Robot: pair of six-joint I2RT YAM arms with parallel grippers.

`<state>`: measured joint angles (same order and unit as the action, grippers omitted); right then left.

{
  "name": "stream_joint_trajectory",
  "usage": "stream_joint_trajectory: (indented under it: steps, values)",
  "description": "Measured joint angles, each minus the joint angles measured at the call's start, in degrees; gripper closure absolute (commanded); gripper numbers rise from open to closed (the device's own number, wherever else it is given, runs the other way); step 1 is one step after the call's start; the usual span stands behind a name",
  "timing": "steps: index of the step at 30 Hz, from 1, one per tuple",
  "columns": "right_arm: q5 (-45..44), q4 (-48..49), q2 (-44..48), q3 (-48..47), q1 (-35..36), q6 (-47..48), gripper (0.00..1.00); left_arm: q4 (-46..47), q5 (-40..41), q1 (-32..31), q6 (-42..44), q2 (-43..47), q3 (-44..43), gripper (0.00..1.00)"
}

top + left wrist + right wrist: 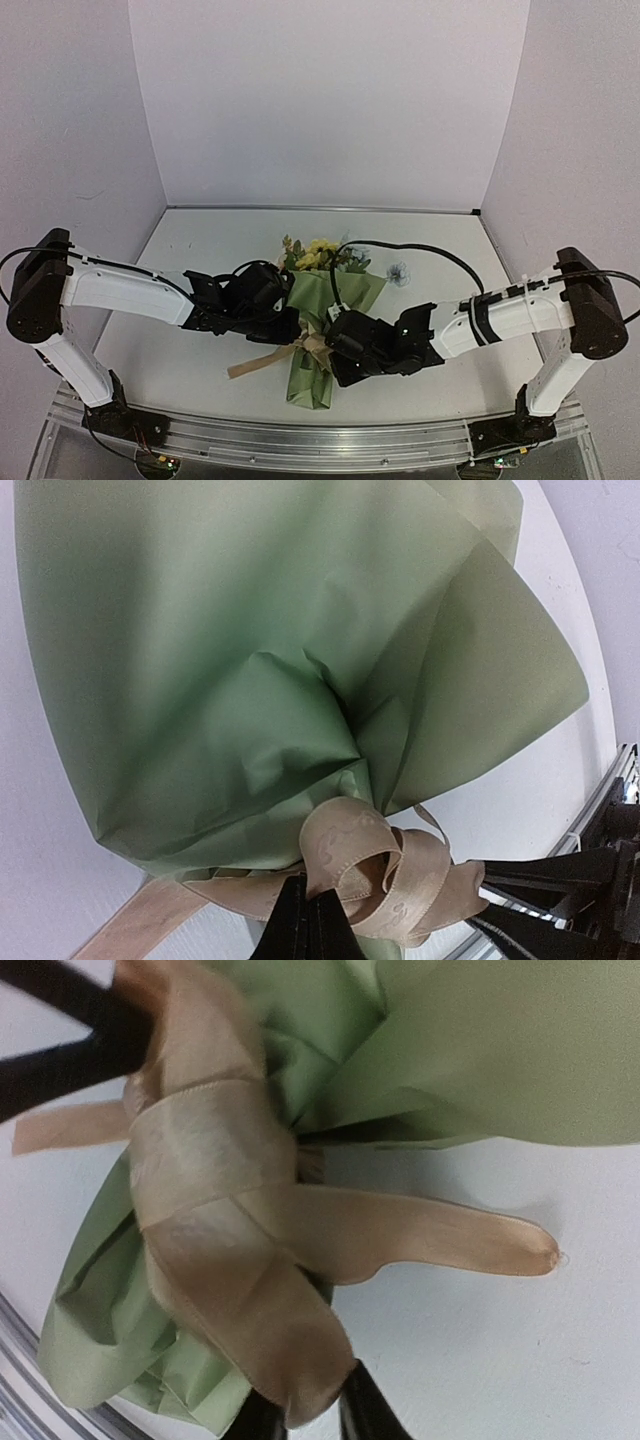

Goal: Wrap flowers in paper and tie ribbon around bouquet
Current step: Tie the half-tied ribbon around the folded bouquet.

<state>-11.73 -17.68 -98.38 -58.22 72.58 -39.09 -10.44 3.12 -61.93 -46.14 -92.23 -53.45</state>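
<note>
Right gripper (308, 1412) is clamped on the end of a loop of the glossy tan-beige fabric ribbon (220, 1210). Left gripper (307, 912) is seen with fingers pressed together, tips set against the ribbon's knot; whether a strand is pinched cannot be told. The ribbon is wound around the narrow waist of the bouquet (315, 330), which is laid between the two grippers, with one tail trailed out on the left gripper's side. Creased olive-green paper (250, 680) is fanned into a cone beyond the fingertips. Yellow and pale artificial flowers (318, 250) are seen at the cone's far mouth. A loose pale blue bloom (398, 272) is laid on the white table (200, 250) beyond the right gripper.
</note>
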Motion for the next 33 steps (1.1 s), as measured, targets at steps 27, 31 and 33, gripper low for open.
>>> stream_joint_trajectory:
  steps: [27,31,33]
  values:
    - [0.08,-9.85,1.03,-6.82,-6.78,1.21,0.6,-0.44,2.91,0.0,-2.94,2.58,4.2,1.0]
    - [2.1,-9.47,0.86,-6.79,-6.78,-2.93,0.55,-0.41,2.75,0.0,-2.96,2.58,4.22,1.0]
    - [2.76,-9.25,0.83,-6.77,-6.78,-5.17,0.54,-0.38,2.54,0.0,-2.96,2.58,4.22,1.0]
